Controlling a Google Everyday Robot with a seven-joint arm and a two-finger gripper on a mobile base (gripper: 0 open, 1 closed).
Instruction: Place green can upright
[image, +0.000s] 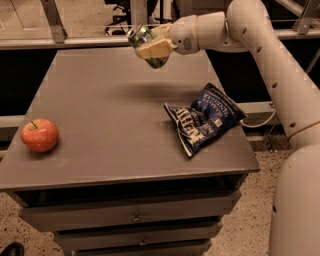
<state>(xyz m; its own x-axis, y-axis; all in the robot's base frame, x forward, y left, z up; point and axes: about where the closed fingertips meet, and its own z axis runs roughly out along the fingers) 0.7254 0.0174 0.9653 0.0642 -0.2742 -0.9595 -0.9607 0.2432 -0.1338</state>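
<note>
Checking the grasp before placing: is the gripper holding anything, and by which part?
The gripper, above the grey table at its far side, holds the small shiny green metal drink can by its middle, tilted.

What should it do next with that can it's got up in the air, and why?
Probably tilt the green can straight. The pincer, shut on it, holds it slanted in the air above the far part of the table, so lowering now would likely set it down crooked. The apple and the chip bag lie well aside.
</note>
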